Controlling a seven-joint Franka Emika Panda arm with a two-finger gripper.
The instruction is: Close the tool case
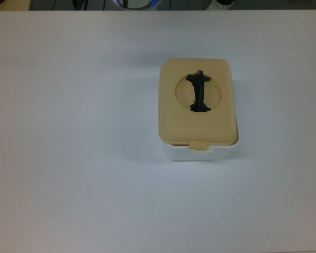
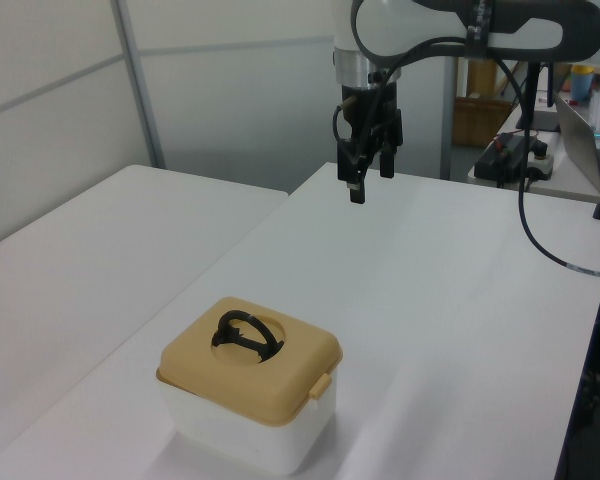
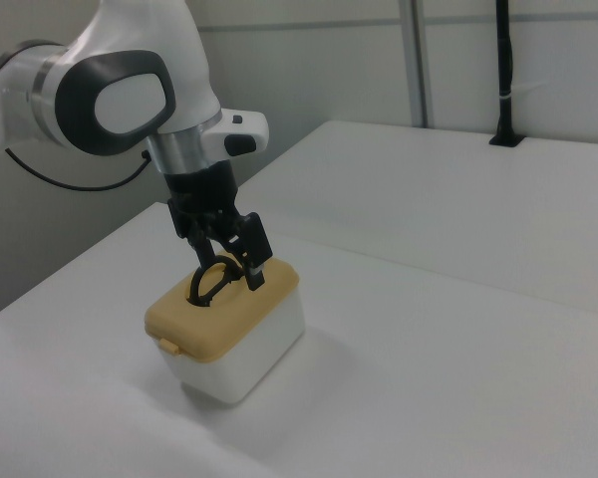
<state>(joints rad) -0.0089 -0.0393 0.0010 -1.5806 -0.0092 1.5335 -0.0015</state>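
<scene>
- Top view: my gripper is out of the picture here. The tool case (image 1: 198, 113) sits on the white table (image 1: 68, 158), a little toward the top view's right of middle. Its beige lid (image 1: 197, 103) lies flat over the white box, the black handle (image 1: 199, 92) standing in the round recess, and a latch tab (image 1: 199, 145) hangs over the near edge.
- Left view: my gripper (image 2: 365, 185) hangs in the air well above the table and well apart from the tool case, which stands low in the left view's foreground. My two fingers (image 2: 356, 183) point down with a gap between them, and they grip nothing.
- Right view: my gripper overlaps the case, and its fingers cross in front of the handle, so how far off it lies cannot be judged from here. The arm hides part of the lid's far side.
</scene>
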